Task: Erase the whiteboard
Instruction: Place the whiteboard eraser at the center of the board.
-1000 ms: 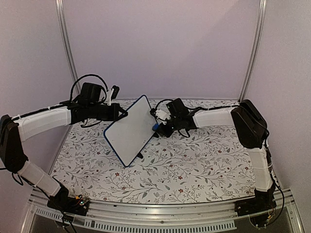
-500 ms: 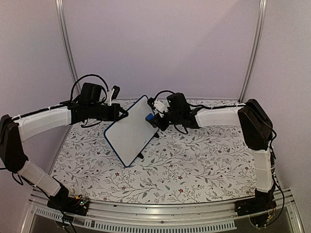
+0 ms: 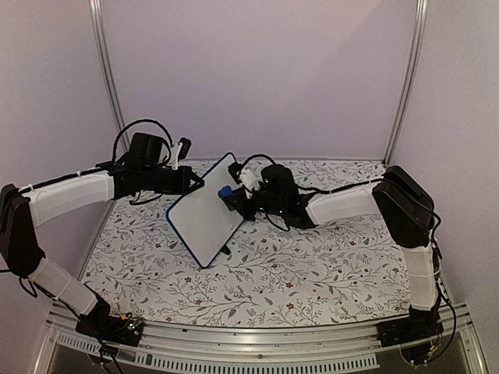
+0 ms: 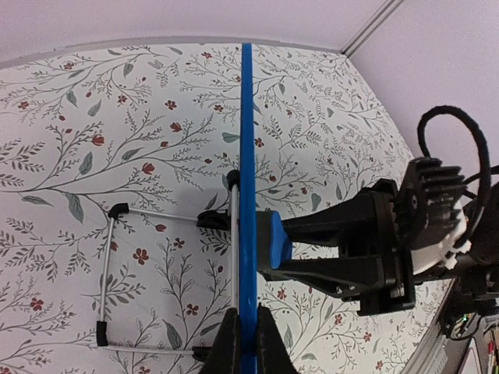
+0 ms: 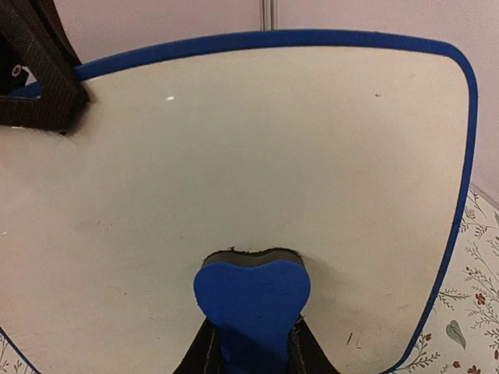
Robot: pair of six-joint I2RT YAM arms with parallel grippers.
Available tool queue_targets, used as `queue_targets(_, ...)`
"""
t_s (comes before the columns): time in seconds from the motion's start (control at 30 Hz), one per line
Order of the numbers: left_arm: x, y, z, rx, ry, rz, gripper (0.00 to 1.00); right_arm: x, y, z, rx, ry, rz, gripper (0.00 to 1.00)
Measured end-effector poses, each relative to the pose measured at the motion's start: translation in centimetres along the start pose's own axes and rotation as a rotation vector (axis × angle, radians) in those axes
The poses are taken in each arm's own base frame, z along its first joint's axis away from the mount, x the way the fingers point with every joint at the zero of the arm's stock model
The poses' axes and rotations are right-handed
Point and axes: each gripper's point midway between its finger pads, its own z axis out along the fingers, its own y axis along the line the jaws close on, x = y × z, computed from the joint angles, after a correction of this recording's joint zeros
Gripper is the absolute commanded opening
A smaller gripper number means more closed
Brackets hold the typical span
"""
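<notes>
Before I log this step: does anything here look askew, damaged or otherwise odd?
Nothing looks damaged or spilled. The whiteboard stands tilted, its edge pinched by the left end effector, while the right end effector presses the blue eraser on it.

So the whiteboard [image 3: 204, 222] stands tilted on the table [image 3: 327, 265] a bit left of middle, the left tool [image 3: 197, 182] pinching its far-left edge, while the right tool [image 3: 234, 199] reaches in from the right, holding the eraser [image 3: 224, 191] against the board's upper face.
</notes>
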Motion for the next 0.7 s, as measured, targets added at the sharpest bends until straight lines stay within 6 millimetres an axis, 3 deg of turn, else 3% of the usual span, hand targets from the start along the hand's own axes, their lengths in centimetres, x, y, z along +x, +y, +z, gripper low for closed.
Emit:
queue_targets(0.2, 0.0, 0.4, 0.0, -0.018, -0.002, 0.001, 0.00, -1.9, 3.2, 0.5, -0.031, -0.076, -0.048, 0.16)
queue_targets(0.33, 0.0, 0.3, 0.0, -0.014, -0.002, 0.001, 0.00, -2.1, 3.5, 0.2, -0.021, -0.095, -0.052, 0.16)
queue_targets(0.43, 0.0, -0.1, 0.0, 0.000, 0.000, 0.005, 0.00, -0.9, 3.5, -1.0, -0.016, -0.068, -0.042, 0.16)
queue_targets(0.57, 0.0, -0.2, 0.0, 0.005, 0.000, 0.007, 0.02, 0.6, 2.5, -3.8, 0.011, -0.022, 0.005, 0.17)
queue_targets(0.7, 0.0, -0.2, 0.0, 0.007, 0.001, 0.006, 0.04, -0.3, -0.3, -6.3, 0.100, -0.018, 0.065, 0.19)
